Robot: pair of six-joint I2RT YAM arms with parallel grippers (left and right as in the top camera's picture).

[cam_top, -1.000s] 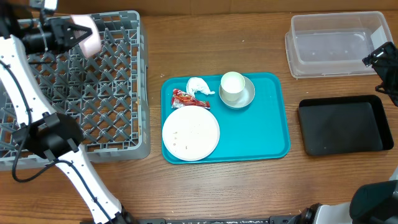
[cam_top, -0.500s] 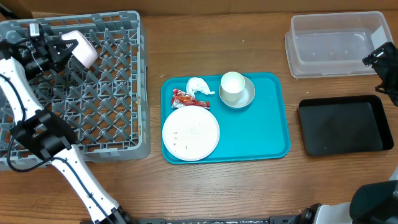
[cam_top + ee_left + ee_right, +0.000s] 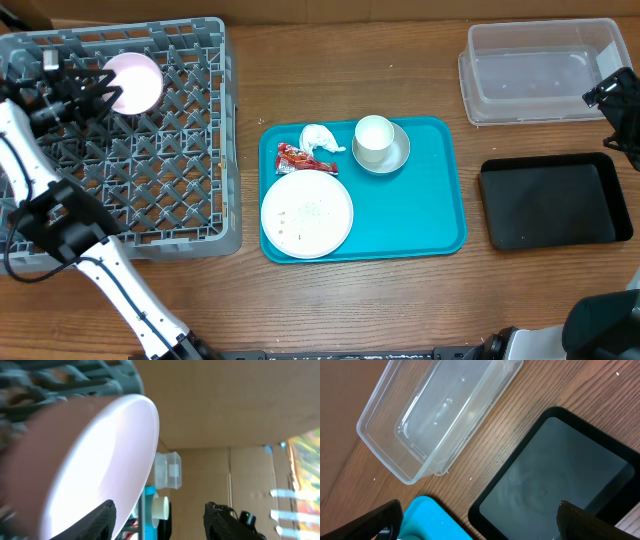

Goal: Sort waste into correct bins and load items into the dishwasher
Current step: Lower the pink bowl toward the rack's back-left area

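Observation:
A pink bowl [image 3: 135, 80] rests in the back middle part of the grey dish rack [image 3: 160, 180]. My left gripper [image 3: 88, 92] is just left of it, open. In the left wrist view the bowl [image 3: 90, 460] fills the left side, lying against one finger while the left gripper [image 3: 160, 510] has nothing between its jaws. On the teal tray [image 3: 425, 205] lie a white plate [image 3: 307, 214], a white cup [image 3: 373, 140] standing in a grey bowl [image 3: 398, 155], a red wrapper [image 3: 303, 158] and a crumpled white tissue [image 3: 320, 138]. My right gripper [image 3: 480, 510] hangs open over the table's right side.
A clear plastic bin [image 3: 540, 70] stands at the back right, seen below the right wrist as the clear bin [image 3: 440, 415]. A black bin [image 3: 553, 200] sits in front of it, its corner under the right wrist as the black bin [image 3: 565, 475]. The rack's walls [image 3: 75, 375] rise around the bowl.
The left gripper lowered the pink bowl into the rack and opened, letting it go. The bowl now lies flatter. The right arm has not moved.

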